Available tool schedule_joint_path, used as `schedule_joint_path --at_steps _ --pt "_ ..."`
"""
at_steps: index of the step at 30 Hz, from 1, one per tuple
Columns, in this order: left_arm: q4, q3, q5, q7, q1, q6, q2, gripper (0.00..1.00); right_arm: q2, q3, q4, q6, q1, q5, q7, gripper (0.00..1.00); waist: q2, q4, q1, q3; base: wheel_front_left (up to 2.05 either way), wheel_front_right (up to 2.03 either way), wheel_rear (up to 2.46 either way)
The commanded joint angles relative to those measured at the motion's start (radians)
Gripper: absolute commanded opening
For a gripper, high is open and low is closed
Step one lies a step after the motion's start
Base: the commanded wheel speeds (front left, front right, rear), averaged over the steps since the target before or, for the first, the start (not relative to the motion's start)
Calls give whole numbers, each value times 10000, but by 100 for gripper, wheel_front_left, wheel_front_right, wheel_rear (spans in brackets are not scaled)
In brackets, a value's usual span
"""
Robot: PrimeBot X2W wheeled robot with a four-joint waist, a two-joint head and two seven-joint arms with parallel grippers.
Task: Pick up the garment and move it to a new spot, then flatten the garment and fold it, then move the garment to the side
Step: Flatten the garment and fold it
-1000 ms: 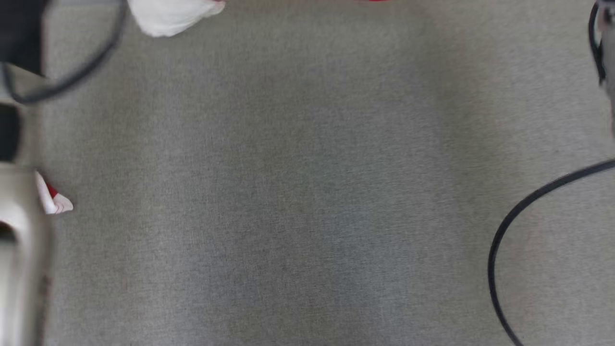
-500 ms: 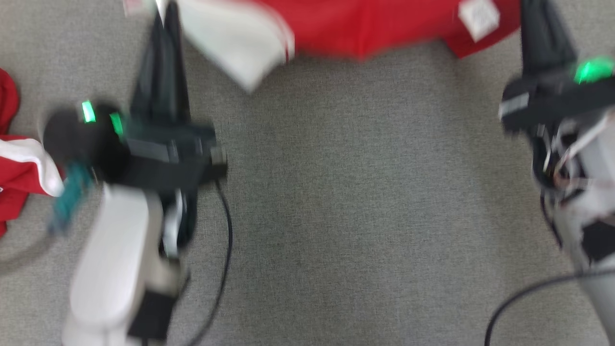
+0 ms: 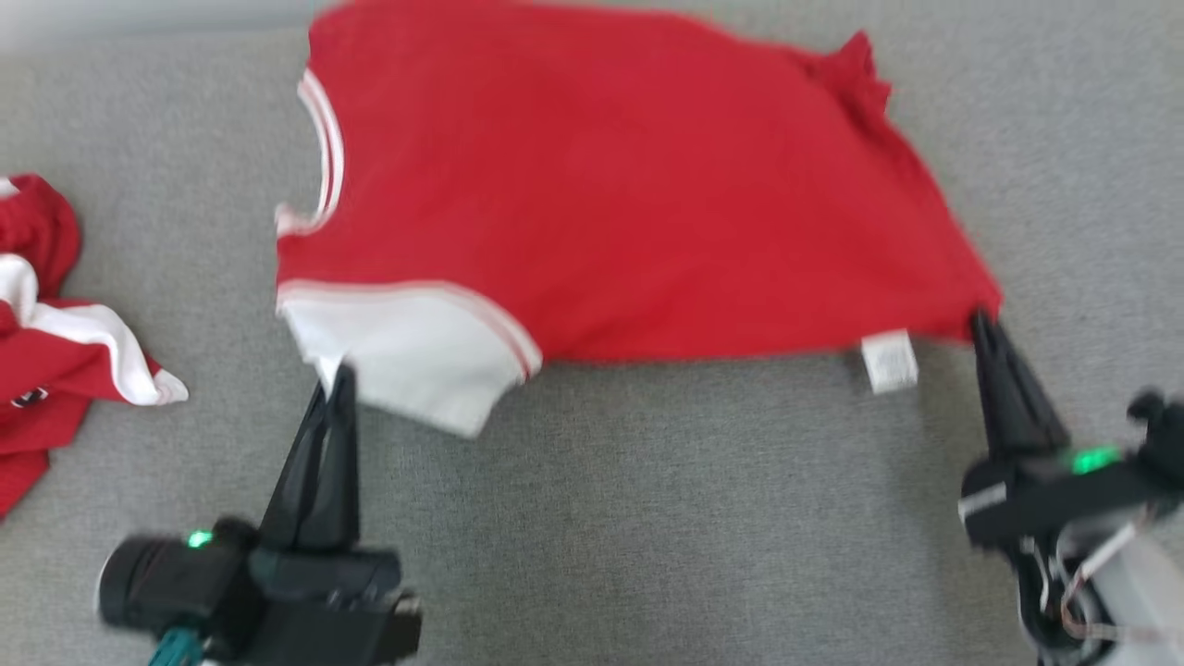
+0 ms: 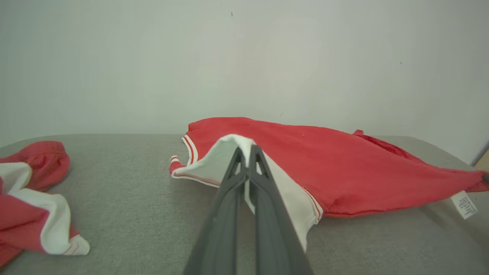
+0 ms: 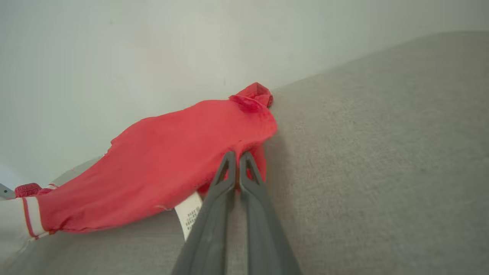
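Now my head camera looks at nearly the same part of the table as it does a second ago. Back then it sees mostly bare grey cloth. Now most of the red garment (image 3: 610, 203) is in the picture. I think that is mostly my grippers carrying the garment, not the camera tipping up.

My left gripper (image 3: 338, 377) is pinched tight on the white sleeve (image 3: 407, 356). My right gripper (image 3: 980, 324) is pinched tight on the red corner by the little white label (image 3: 888, 363). The garment lies stretched out between them, with its near edge lifted a bit. I think the carrying part is almost over and the flattening comes next.

The surface (image 3: 647, 518) is soft, grey and fuzzy. Another red and white cloth (image 3: 65, 314) sits bunched up at the left, well apart from the garment. A plain pale wall (image 4: 244, 57) stands behind it all.
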Motion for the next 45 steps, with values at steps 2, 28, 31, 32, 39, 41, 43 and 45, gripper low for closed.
schedule_joint_path --at_steps 2,28,31,32,39,41,43,45 --pt "-500 109 -131 351 779 152 204 0 75 -137 -116 1 807 54 -34 0 0 -58 2 -693 0 0 0" --pt "-3059 -558 -1546 4438 5284 562 1193 0 380 -2160 -1433 1 5993 -1346 2169 0 0 457 2 -2638 0 0 0" --pt "-3438 -624 -1677 4700 5446 498 1294 0 552 -2493 -1632 1 6154 -1668 2457 0 0 485 2 -2650 0 0 0" --pt "-3618 -665 -1807 4843 5502 428 1342 0 704 -2607 -1728 1 6199 -1806 2626 0 0 491 2 -2661 0 0 0" --pt "-3628 -651 -1908 4855 5009 203 1453 0 1041 -2793 -2031 1 6006 -2054 3047 0 0 485 2 -2513 0 0 0" --pt "-3488 -621 -1887 4795 4669 58 1476 0 1105 -2793 -2100 1 5928 -1987 3221 0 0 454 2 -2410 0 0 0" --pt "-3336 -588 -1847 4738 4295 -78 1529 0 1130 -2796 -2213 1 5757 -1933 3400 0 0 387 2 -2275 0 0 0" --pt "-3150 -506 -1776 4704 3806 -223 1609 0 1126 -2814 -2334 1 5547 -1889 3594 0 0 306 2 -2125 0 0 0"
